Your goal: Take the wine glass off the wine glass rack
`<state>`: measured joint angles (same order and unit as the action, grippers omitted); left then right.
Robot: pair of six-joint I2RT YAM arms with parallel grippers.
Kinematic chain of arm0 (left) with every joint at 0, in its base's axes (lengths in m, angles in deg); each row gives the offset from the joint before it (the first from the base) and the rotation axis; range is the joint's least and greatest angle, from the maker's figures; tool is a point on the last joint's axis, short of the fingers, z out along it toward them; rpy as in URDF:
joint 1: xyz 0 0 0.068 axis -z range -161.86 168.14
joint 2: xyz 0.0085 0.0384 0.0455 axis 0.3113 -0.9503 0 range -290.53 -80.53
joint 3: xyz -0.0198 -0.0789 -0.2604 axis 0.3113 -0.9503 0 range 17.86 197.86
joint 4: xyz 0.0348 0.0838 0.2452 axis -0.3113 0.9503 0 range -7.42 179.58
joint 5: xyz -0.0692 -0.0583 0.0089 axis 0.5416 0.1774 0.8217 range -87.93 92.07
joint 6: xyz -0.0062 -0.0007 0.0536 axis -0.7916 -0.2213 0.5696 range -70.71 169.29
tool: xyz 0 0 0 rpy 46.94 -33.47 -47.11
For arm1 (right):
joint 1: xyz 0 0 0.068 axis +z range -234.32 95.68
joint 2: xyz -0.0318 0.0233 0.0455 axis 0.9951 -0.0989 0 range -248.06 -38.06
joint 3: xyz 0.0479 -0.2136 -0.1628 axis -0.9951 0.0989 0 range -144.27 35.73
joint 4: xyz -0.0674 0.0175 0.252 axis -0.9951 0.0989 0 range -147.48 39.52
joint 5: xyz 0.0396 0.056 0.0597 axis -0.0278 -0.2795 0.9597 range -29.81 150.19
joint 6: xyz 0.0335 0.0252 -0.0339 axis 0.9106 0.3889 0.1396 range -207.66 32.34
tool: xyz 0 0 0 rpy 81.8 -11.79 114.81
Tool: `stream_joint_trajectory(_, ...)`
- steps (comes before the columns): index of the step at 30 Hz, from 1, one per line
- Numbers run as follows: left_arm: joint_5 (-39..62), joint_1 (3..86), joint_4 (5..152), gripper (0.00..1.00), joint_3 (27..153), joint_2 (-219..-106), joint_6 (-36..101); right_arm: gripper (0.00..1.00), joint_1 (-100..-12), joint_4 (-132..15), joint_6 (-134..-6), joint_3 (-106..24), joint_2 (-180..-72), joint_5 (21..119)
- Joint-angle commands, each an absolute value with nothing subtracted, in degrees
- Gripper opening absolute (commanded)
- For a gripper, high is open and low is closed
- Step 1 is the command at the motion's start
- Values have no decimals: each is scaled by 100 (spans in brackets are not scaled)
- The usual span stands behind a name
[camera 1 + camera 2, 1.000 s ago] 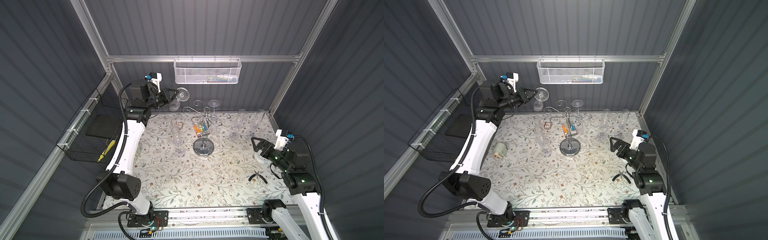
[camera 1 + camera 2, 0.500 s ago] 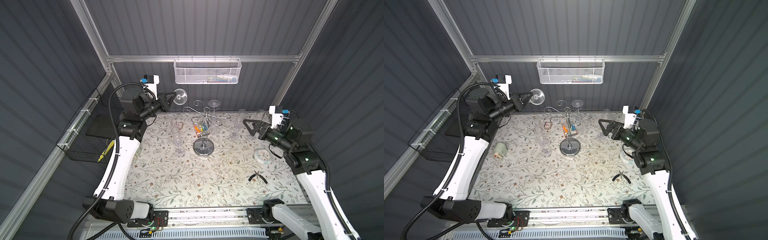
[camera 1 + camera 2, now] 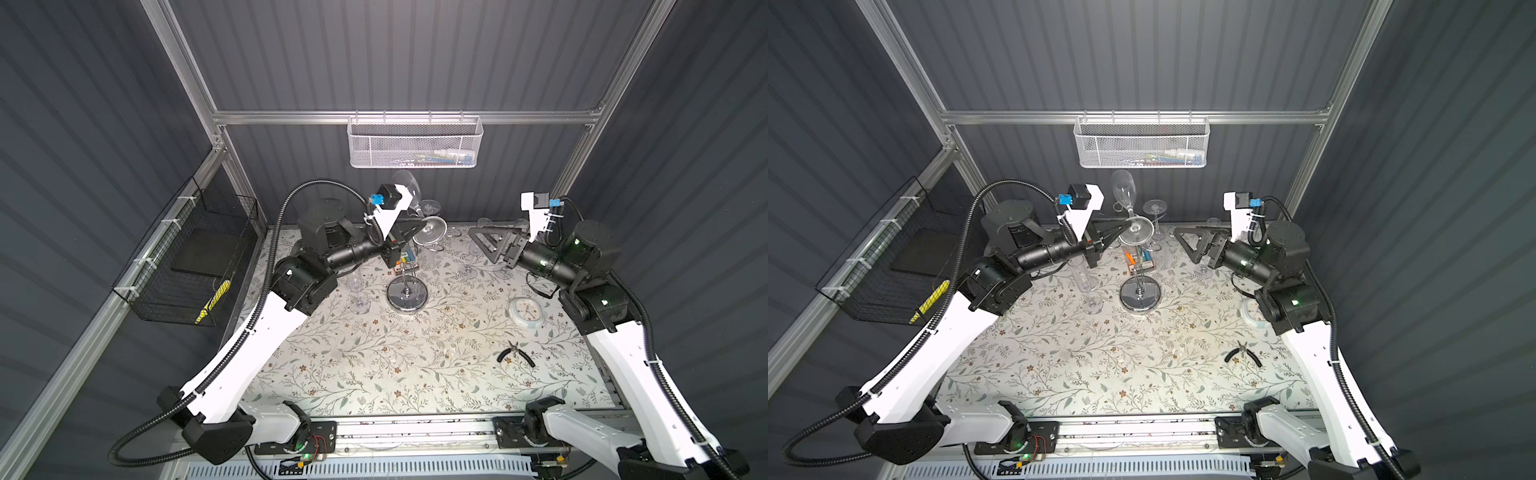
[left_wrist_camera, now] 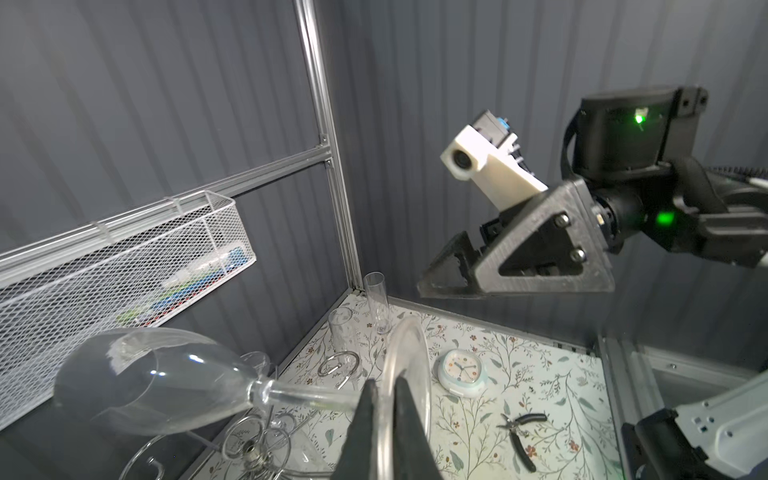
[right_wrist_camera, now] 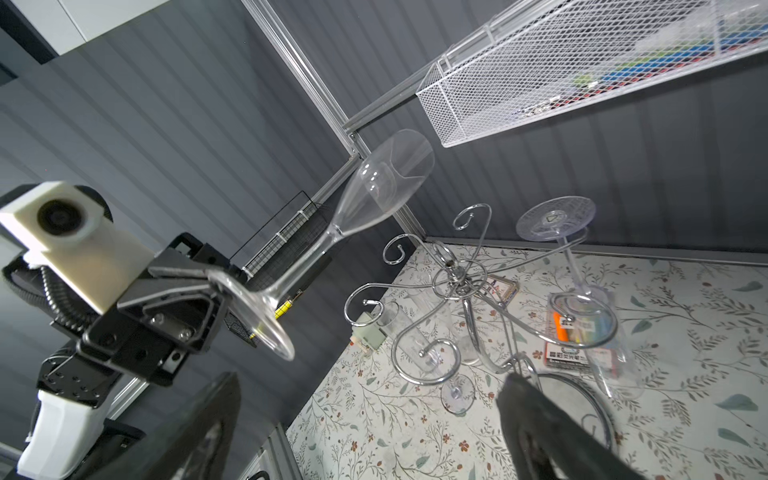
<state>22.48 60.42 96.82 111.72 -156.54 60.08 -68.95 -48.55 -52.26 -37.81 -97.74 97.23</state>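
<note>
The left gripper [image 3: 1124, 227] is pinched shut on the wine glass [image 5: 384, 187]; its fingers [image 4: 365, 419] nip the edge of the round foot, and the glass hangs tilted, bowl slanting up and away from the gripper. The glass is free of the wine glass rack [image 3: 407, 296] — held above the rack's curled scroll arms, toward its left side, touching none of them in the right wrist view. The rack stands upright on the flowered tablecloth [image 3: 374, 365], its mirror-like disc base flat on the cloth. A second glass [image 5: 555, 218] hangs upside down from a scroll arm on the rack's far side, its foot resting on the curl.

The right gripper [image 3: 1185, 245] has its jaws spread wide and holds nothing; it is raised off the cloth on the rack's right, apart from it, tips pointing toward it.

A clear champagne flute [image 3: 1086, 286] stands just left of the rack's base; a white alarm clock [image 3: 527, 312] lies to the rack's right, and black-handled pliers [image 3: 515, 355] lie farther from the rack on that side, toward the front.
</note>
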Motion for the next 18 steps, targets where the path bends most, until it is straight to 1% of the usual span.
stream_joint_trajectory(1,1500,6491,9739,0,11112,-15672,7249,97,-6868,-5071,-4872,-3913,-9678,9928)
stream_joint_trajectory(4,1052,6849,9624,0,10956,-15717,7494,94,-6868,-4985,-4758,-3902,-9571,9888)
stream_joint_trajectory(9,0,7652,9389,0,10553,-15706,8537,90,-6868,-4732,-4659,-3658,-9384,9816)
stream_joint_trajectory(15,-754,8315,9160,0,10307,-15807,9338,80,-6868,-4247,-4773,-3555,-9387,10089)
stream_joint_trajectory(18,-1161,8651,8899,0,10119,-15864,9580,73,-6868,-3607,-5135,-3536,-9321,9883)
